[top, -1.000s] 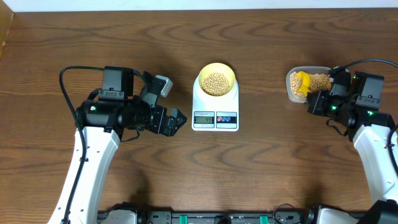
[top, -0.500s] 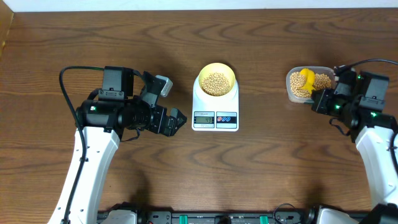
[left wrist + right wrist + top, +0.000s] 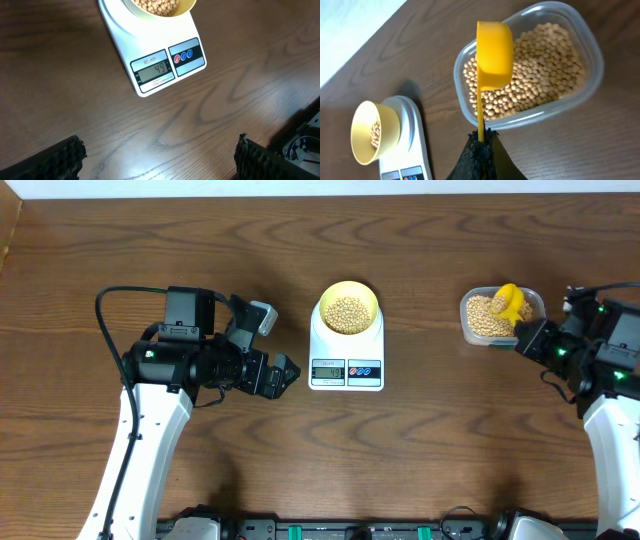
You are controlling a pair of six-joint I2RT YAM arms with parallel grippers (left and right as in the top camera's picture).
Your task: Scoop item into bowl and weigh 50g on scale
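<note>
Overhead: bowl of beans sits on the scale, mid-counter. Right pincer is pinched on the yellow scoop by its handle, cup over the clear tub, well right of the bowl. Left pincer is spread wide and empty, near the scale's left side.

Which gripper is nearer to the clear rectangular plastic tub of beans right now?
Right. The right gripper is at the edge of the clear plastic tub, holding the yellow scoop over it. The open left gripper is far off, beyond the white kitchen scale.
</note>
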